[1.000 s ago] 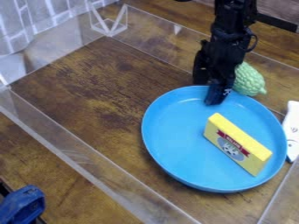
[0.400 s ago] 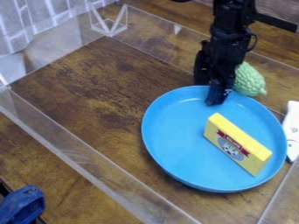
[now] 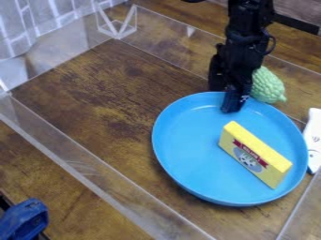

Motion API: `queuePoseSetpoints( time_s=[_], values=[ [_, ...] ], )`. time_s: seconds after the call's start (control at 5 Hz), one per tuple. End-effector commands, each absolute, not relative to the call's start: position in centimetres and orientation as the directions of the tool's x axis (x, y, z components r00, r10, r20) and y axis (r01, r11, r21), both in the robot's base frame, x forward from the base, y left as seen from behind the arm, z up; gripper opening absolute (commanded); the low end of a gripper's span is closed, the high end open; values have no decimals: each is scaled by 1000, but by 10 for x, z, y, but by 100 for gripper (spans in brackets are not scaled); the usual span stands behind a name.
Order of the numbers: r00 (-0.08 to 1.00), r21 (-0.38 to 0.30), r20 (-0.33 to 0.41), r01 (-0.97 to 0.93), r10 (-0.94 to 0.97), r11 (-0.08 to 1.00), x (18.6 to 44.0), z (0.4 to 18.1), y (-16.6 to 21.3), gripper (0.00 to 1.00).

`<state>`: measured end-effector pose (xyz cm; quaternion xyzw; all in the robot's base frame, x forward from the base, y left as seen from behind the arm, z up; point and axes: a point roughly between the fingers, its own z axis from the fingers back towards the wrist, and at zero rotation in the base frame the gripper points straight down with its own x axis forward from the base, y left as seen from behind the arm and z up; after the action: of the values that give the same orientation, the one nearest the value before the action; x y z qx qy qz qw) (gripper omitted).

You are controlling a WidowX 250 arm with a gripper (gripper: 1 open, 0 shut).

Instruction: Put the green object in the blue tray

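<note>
The large round plastic tray (image 3: 201, 155) is bright blue. On it, at about 3 o'clock, the rectangular block (image 3: 254, 153) is yellow with a pale, red-marked label. At the tray's 1 o'clock, the small knobbly oval lump (image 3: 267, 86) is pale green. The wooden tabletop (image 3: 100, 98) is dark brown, streaked.

The dark brown worktop (image 3: 100, 98) looks like wood, grain and streaks showing, with a slightly worn satin finish. Clear glossy acrylic-looking walls (image 3: 75, 164) run around it and catch reflections along the edges. The big round bright-blue tray (image 3: 189, 150) looks like smooth plastic with a soft sheen. On it, the yellow rectangular block (image 3: 254, 154) looks smooth, with a printed label on one side. The small pale-green lump (image 3: 267, 86) at the far right is matt and knobbly. The black gripper (image 3: 234, 97) looks like matt hard plastic or metal, can't tell which.
</note>
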<state>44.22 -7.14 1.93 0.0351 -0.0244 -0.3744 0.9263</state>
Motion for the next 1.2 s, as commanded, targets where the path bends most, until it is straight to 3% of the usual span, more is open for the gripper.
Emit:
queuePoseSetpoints(
  time_s=[0.0, 1.0],
  values=[
    [678, 72, 16, 733, -735, 677, 434, 9, -94, 100],
    [653, 53, 28, 755, -757, 653, 432, 8, -111, 100]
  ],
)
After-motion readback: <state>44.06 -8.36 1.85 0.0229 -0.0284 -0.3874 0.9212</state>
